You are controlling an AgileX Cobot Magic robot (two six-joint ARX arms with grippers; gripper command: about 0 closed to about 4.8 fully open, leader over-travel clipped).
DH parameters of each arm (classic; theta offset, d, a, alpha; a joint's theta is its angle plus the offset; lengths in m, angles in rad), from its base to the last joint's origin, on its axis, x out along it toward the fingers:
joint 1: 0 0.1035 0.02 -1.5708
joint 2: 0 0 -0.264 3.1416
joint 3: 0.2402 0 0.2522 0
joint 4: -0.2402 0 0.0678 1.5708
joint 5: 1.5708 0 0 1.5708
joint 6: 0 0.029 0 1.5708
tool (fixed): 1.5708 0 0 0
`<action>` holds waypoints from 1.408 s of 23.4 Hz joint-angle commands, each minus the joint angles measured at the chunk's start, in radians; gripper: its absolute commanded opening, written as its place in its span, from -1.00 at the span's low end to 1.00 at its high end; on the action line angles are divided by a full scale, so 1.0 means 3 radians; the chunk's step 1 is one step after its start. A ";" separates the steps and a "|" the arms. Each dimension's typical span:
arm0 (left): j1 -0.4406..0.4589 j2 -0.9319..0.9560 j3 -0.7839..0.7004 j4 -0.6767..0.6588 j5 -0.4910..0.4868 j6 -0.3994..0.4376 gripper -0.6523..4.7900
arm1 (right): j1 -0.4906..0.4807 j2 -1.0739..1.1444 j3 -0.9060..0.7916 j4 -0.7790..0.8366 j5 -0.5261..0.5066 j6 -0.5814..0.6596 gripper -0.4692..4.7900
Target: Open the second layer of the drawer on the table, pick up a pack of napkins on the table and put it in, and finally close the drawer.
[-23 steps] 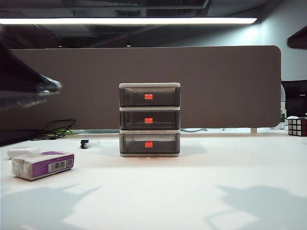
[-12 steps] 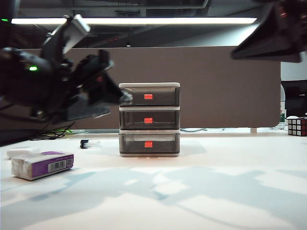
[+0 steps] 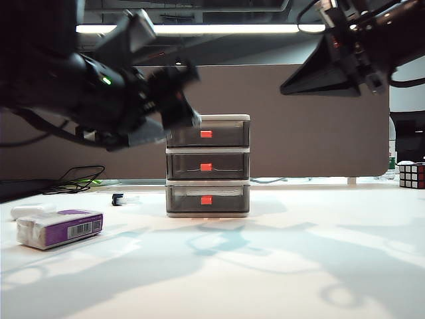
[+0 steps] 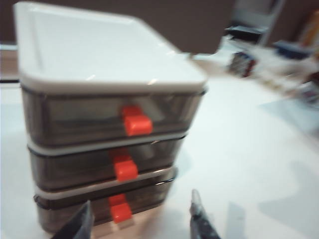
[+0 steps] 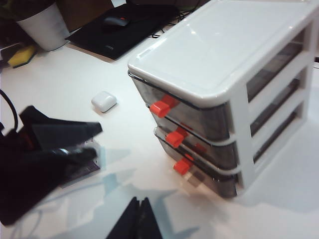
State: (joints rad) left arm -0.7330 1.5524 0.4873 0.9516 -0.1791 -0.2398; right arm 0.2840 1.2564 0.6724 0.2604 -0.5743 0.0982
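The drawer (image 3: pixel 207 166) stands mid-table on the white table (image 3: pixel 279 266), all three layers shut. The second layer (image 3: pixel 207 164) shows its red-orange tab (image 4: pixel 124 170). The purple and white pack of napkins (image 3: pixel 60 228) lies at the front left. My left gripper (image 3: pixel 189 118) hovers blurred at the unit's top-left corner, above the table. In its wrist view the left gripper (image 4: pixel 142 221) is open and empty, facing the drawer (image 4: pixel 109 124) fronts. My right gripper (image 3: pixel 287 86) hangs high at the right. In its wrist view the right gripper (image 5: pixel 139 214) is shut and empty, above the table in front of the drawer (image 5: pixel 224 84).
A small white rounded case (image 5: pixel 104 101) lies left of the drawer. A Rubik's cube (image 3: pixel 412 176) sits at the far right edge. A small black item (image 3: pixel 117 199) and cables (image 3: pixel 80 179) lie behind the pack. A brown partition (image 3: pixel 299 119) closes the back.
Both arms have swung into the exterior view. The left arm has moved right, up to the drawer's top corner. The right arm has come lower at the upper right. Drawer and pack are unmoved.
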 commanded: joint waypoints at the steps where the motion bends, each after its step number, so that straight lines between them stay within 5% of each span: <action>1: -0.0165 0.0200 0.0154 0.0048 -0.0573 0.0174 0.13 | 0.0006 0.0172 0.0159 0.0048 -0.0108 -0.0081 -0.84; 6: -0.0435 0.0744 0.0416 0.0376 -0.1316 0.0251 0.13 | 0.0006 0.0478 0.0423 0.0043 -0.0270 -0.0183 -0.84; 24: -0.0451 0.1414 0.0951 0.0524 -0.1748 0.0238 0.11 | 0.0005 0.0904 0.0558 0.0224 -0.0315 -0.0448 -0.84; 33: -0.0310 0.1439 0.0955 0.0534 -0.1661 0.0224 0.11 | 0.0006 0.0961 0.0559 0.0446 -0.0328 -0.0441 -0.84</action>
State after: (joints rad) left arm -0.8284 1.9862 0.7704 1.0992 -0.6907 -0.1726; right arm 0.2844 1.5478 0.8349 0.3698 -0.6640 -0.0319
